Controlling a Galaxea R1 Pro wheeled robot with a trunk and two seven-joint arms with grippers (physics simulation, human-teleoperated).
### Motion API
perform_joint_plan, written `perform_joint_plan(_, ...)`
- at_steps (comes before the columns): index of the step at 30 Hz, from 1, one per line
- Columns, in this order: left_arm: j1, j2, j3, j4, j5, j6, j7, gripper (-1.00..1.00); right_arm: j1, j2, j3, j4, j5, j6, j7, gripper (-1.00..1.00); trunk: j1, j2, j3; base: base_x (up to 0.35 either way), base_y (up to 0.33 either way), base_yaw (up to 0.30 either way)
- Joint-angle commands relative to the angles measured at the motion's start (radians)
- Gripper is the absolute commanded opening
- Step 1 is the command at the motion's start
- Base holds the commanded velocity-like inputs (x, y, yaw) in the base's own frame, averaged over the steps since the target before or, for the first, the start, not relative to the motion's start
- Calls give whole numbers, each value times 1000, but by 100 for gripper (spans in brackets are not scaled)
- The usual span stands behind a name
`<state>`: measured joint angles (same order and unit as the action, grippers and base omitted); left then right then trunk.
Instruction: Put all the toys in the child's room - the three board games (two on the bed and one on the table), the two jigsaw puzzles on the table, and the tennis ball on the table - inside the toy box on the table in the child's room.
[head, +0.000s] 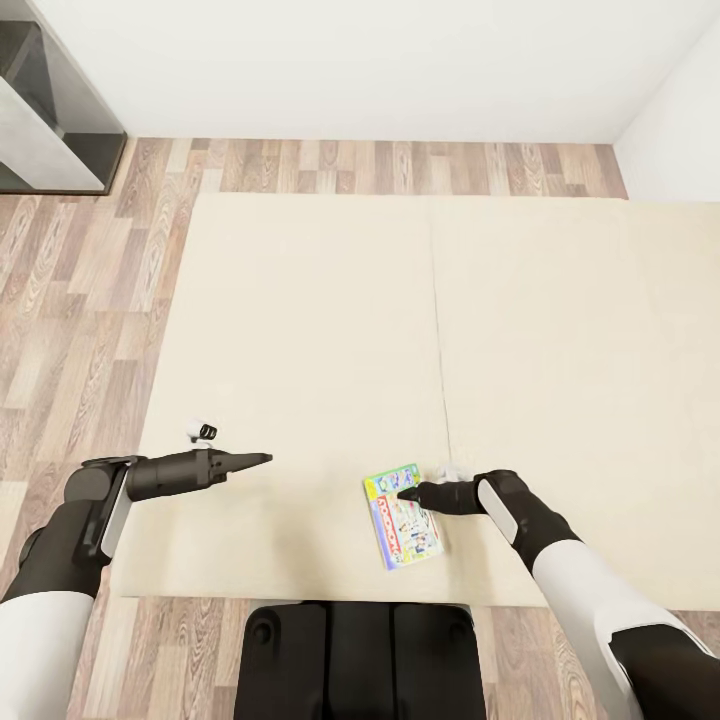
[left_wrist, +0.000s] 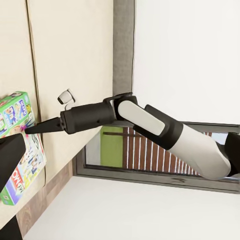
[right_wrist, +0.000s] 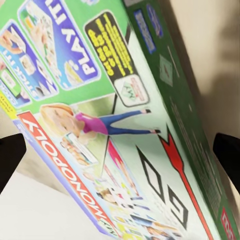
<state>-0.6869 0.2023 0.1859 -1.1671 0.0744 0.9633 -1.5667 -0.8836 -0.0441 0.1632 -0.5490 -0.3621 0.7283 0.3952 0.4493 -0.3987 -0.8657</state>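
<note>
One board game, a flat green box reading "MONOPOLY", lies on the beige bed close to its near edge. My right gripper hovers at the box's far end. Its fingers are open, and their tips stand wide apart at either side of the printed lid. From the left wrist view, the right gripper points at the same box. My left gripper hangs over bare mattress well to the left of the game, pointing toward it, open and empty, with one dark fingertip showing.
Wood-plank floor runs along the bed's left and far sides, up to a white wall. A dark grey unit stands at the far left corner. My black base is against the bed's near edge. A window lies off to the side of the bed.
</note>
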Motion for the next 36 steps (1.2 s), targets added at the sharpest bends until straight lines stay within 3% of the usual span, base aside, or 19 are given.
perform_joint_plan(1, 0, 0, 0, 0, -1, 11, -4, 100, 0, -1, 5, 0, 9, 2, 1, 100, 1, -1, -1, 0, 0, 0)
perform_joint_plan(19, 0, 0, 0, 0, -1, 11, -4, 100, 0, -1, 6, -1, 6, 2, 2, 100, 1, -1, -1, 0, 2, 0)
perform_joint_plan(36, 0, 0, 0, 0, -1, 11, -4, 100, 0, 0, 6, -2, 4, 2, 2, 100, 1, -1, -1, 0, 92, 0)
